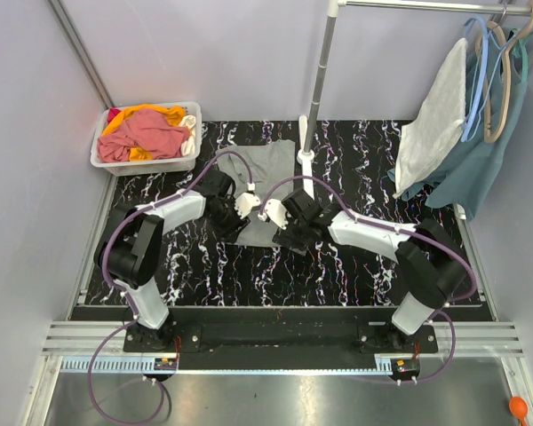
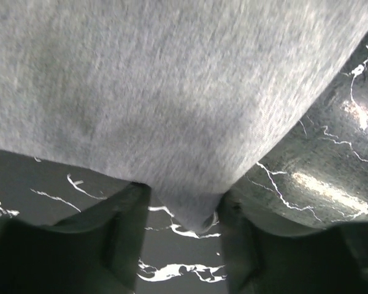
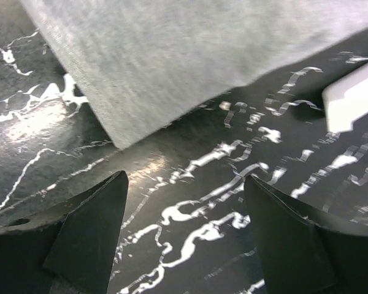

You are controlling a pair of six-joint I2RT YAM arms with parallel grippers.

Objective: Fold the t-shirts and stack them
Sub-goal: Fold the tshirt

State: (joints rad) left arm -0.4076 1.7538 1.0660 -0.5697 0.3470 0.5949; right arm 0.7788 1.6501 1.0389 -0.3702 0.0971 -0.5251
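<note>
We see the grey t-shirt (image 1: 268, 173) lying flat in the middle of the table (image 1: 364, 257). Its long axis runs from the far side toward the arms, and its near end slants a little right. A white pole (image 1: 307, 151) stands just right of it. A bin (image 1: 142, 165) at the far left holds a pink-red shirt (image 1: 151, 133) and an orange shirt (image 1: 142, 112). A near hem corner sits between the half-closed left fingers (image 1: 246, 202); we cannot tell whether they pinch it. The right fingers (image 1: 300, 233) stand wide and empty, with the hem just ahead of them.

left arm (image 1: 151, 248), right arm (image 1: 409, 257): black joints, white shells, purple cables (image 1: 90, 377) from 6 o'clock bases (image 1: 151, 335); left gripper (image 1: 246, 202), right gripper (image 1: 268, 213) black-fingered.
</note>
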